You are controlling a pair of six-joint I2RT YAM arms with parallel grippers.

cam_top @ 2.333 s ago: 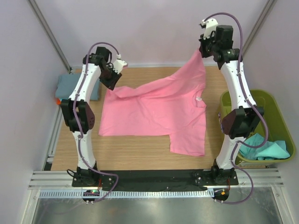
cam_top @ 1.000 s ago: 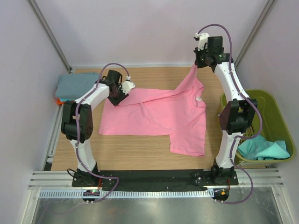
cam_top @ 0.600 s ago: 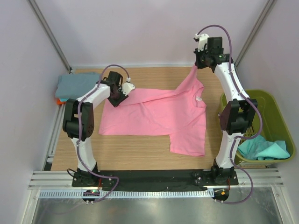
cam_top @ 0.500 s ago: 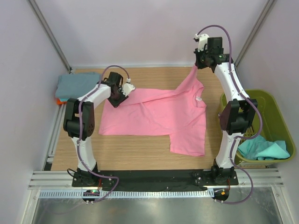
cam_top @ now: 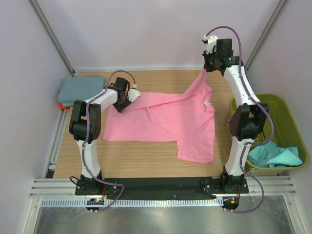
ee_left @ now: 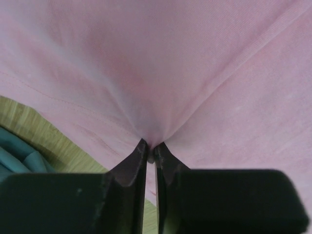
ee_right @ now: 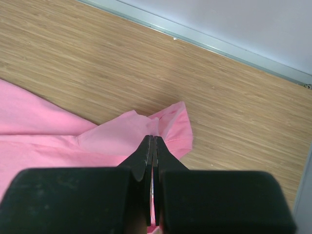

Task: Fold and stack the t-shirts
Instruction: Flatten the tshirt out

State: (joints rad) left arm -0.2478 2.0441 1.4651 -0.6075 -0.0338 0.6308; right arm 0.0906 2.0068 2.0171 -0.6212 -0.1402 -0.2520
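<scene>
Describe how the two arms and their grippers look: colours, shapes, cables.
The left arm and right arm have white shells over the links and bulky black joint housings. A mauve cable loops along each. The left gripper and right gripper are matte black: a blocky body with two fingers tapering to thin wedge tips.

Overall light: bright, even light is coming from above; no glare is showing.
Shadows: the pink shirt [ee_right: 39, 131] is casting only a faint, soft-edged shadow on the table [ee_right: 97, 58] just beside the right gripper [ee_right: 154, 139].
Left wrist view: cloth just ahead of the left gripper [ee_left: 150, 147] is looking hazy and low in contrast, and the black fingers [ee_left: 127, 170] are blurring toward the lens.
Right wrist view: wood grain beyond the fingertips is showing sharp; the fingers nearest the lens are reading as flat black.
</scene>
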